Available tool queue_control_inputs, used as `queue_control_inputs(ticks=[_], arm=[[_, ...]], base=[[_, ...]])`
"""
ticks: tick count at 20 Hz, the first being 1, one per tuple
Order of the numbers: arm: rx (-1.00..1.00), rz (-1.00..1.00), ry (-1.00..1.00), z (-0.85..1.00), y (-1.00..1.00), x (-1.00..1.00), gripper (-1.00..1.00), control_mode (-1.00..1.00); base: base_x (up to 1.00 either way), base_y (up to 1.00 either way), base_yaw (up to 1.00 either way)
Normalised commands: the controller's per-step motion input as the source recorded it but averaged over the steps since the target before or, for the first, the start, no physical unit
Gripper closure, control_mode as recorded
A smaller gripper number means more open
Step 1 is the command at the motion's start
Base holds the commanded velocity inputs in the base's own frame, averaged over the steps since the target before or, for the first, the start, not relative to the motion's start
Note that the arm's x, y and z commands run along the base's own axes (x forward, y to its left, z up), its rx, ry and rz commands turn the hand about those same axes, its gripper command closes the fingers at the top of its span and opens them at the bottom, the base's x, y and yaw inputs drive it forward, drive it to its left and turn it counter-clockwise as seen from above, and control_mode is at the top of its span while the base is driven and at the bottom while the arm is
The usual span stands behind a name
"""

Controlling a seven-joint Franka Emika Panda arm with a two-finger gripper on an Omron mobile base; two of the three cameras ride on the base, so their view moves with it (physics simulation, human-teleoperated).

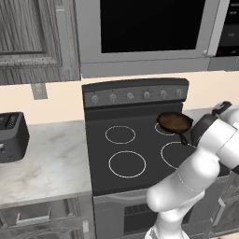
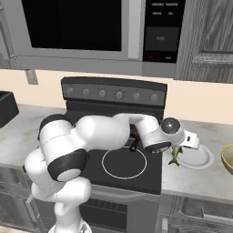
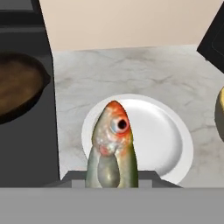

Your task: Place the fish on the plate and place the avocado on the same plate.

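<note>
The fish (image 3: 111, 148), greenish-yellow with an orange head, hangs in my gripper (image 3: 111, 178), which is shut on it. Its head points out over the left part of the round white plate (image 3: 166, 140). From the right base view, the fish (image 2: 175, 156) dangles from the gripper (image 2: 179, 150) just above the left rim of the plate (image 2: 198, 159), which lies on the marble counter right of the stove. The avocado is out of view.
A dark frying pan (image 1: 174, 122) sits on the stove's back right burner, also at the left of the hand view as the pan (image 3: 17, 87). A yellowish bowl (image 2: 227, 159) stands right of the plate. A black toaster (image 1: 11, 135) is on the left counter.
</note>
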Motion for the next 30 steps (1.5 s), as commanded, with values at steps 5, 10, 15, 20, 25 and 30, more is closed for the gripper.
queue_control_inputs(ticks=[5, 10, 15, 20, 25, 30], arm=[[0.0, 0.0, 0.01, -0.24, 0.0, 0.29, 1.0, -1.0], [0.0, 0.0, -0.01, -0.29, -0.05, 0.27, 1.0, -1.0], [0.0, 0.04, 0.0, -0.25, -0.33, 0.07, 1.0, -1.0], [0.0, 0.05, 0.0, -0.16, -0.32, 0.05, 1.0, -1.0], [0.02, 0.04, 0.0, -0.19, -0.26, 0.0, 1.0, -1.0], [0.0, 0.04, 0.0, -0.02, -0.04, 0.2, 1.0, -1.0]], base=[[0.0, 0.0, 0.0], [0.0, 0.0, 0.0], [0.0, 0.0, 0.0], [0.0, 0.0, 0.0], [0.0, 0.0, 0.0], [0.0, 0.0, 0.0]])
